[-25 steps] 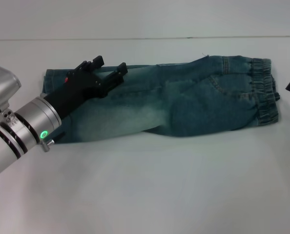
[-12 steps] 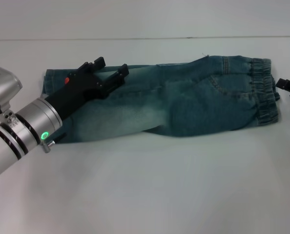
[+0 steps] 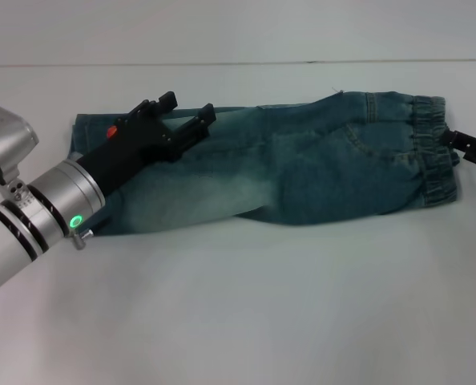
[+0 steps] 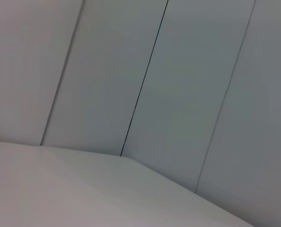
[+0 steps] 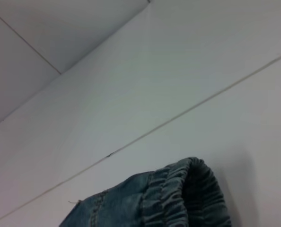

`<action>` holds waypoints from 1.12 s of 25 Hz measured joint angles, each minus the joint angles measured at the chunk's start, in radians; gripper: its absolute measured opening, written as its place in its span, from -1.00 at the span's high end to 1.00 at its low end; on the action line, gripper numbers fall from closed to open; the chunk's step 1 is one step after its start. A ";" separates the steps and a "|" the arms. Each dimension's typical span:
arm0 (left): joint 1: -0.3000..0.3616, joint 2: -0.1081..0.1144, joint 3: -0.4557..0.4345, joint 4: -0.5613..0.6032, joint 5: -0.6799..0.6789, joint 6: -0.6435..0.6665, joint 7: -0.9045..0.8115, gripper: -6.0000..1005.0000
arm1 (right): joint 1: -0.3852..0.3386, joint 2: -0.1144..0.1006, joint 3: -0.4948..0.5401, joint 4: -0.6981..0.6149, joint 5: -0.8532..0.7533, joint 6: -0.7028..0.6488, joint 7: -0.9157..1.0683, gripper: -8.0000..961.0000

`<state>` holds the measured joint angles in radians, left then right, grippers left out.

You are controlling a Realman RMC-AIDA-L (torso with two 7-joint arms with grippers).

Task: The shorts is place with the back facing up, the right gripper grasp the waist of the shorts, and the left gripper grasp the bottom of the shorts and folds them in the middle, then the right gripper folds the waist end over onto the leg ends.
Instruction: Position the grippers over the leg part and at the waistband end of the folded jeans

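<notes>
We see a plain white table [image 3: 238,305] backed by pale grey wall panels with thin dark seams [image 4: 145,75]. The blue-green faded denim shorts [image 3: 302,172] lie flat across the table's middle, already folded lengthwise into one narrow strip, running left to right in the head view. The ruffled elastic waist of the shorts [image 3: 432,148] sits at the right end; the flat stitched bottom of the shorts [image 3: 82,136] is at the left end, partly hidden by the arm. A pale bleached patch shows on the leg, near the left arm.

The left arm's shiny silver cylindrical wrist with a green light [image 3: 58,208] comes in from the lower left. The left gripper [image 3: 186,111], a black two-fingered claw, is above the leg part near the far edge of the shorts, jaws spread with a clear gap, holding nothing; the tips do not touch the denim.

The right gripper [image 3: 472,147], black, pokes in at the right edge, just beside the waistband. Only part of it shows, but its jaws are open. The right wrist view shows the gathered waistband [image 5: 188,198] close up, lying on the white table.
</notes>
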<state>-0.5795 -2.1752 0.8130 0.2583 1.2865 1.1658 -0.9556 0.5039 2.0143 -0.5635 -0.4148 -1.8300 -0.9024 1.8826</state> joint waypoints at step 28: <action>-0.010 0.000 0.000 0.002 0.001 -0.001 0.001 -0.56 | 0.033 -0.021 -0.119 0.029 -0.002 0.012 0.076 -0.36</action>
<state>-0.5891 -2.1752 0.8130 0.2608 1.2876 1.1651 -0.9544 0.5369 1.9936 -0.6827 -0.3859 -1.8316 -0.8905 1.9583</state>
